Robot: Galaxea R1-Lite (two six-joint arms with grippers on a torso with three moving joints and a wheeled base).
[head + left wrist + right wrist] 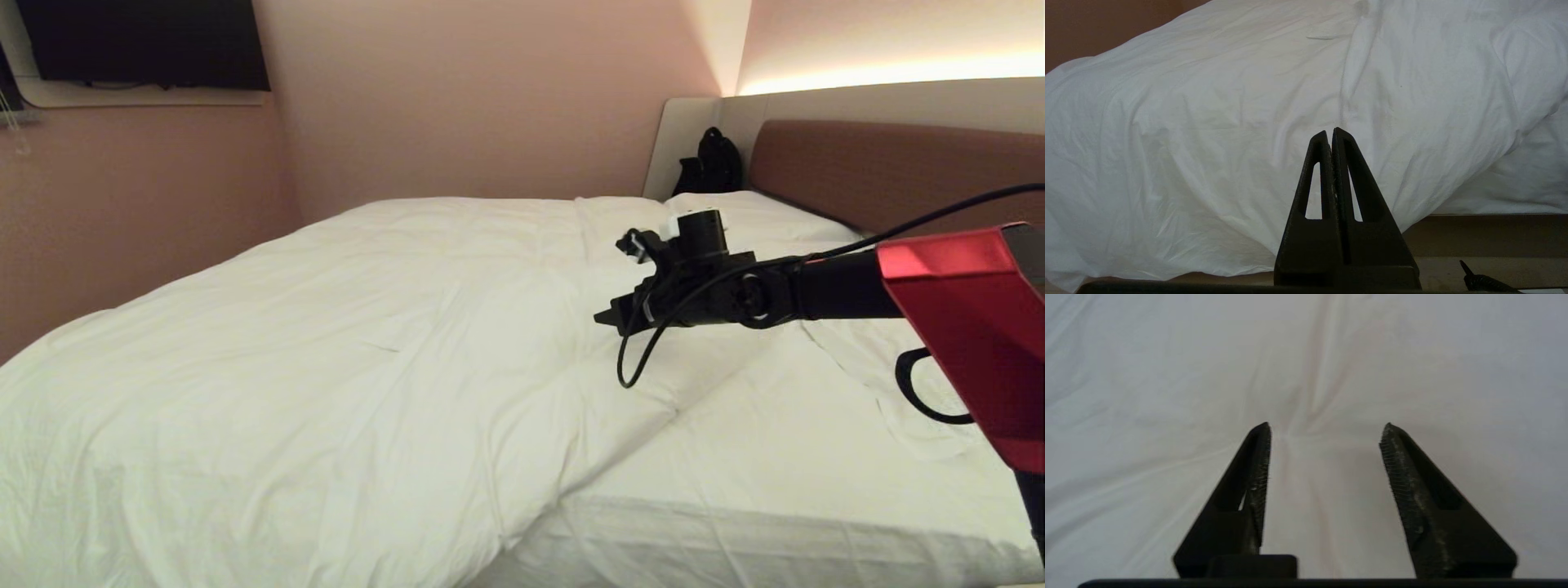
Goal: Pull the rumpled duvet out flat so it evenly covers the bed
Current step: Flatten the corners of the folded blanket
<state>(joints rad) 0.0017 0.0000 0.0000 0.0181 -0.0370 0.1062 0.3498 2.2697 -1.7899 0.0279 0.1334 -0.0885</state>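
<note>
- Pink-toned bedroom walls surround the bed point(784, 523), which fills most of the head view, with a brown headboard point(898, 171) at the far right and a dark screen point(147, 41) mounted high on the far wall.
- A black bag point(710, 163) sits in the corner beside the headboard.
- Thick and white, the duvet point(326, 343) lies bunched over the bed's left and middle, its near edge running diagonally, so the flat sheet point(775, 457) is bare on the right, near the robot.
- Reaching in from the right, the right gripper point(608, 318) hangs just over the duvet's right-hand fold; in the right wrist view its fingers point(1257, 465) stand apart, holding nothing, with puckered white cloth between and beyond them.
- Low beside the bed, the left gripper point(1329, 136) is parked with its fingers pressed together and empty, facing the duvet's overhanging side.
- Risk, as a judgement: closing the fingers too shallowly could pinch only the cover's top layer, so it slips free when pulled.
- Another risk: gripping mid-fold rather than at the edge could drag the bulk into a new ridge, leaving the right side uncovered.
- The loose cable point(633, 359) hanging below the right wrist could snag the cloth.
</note>
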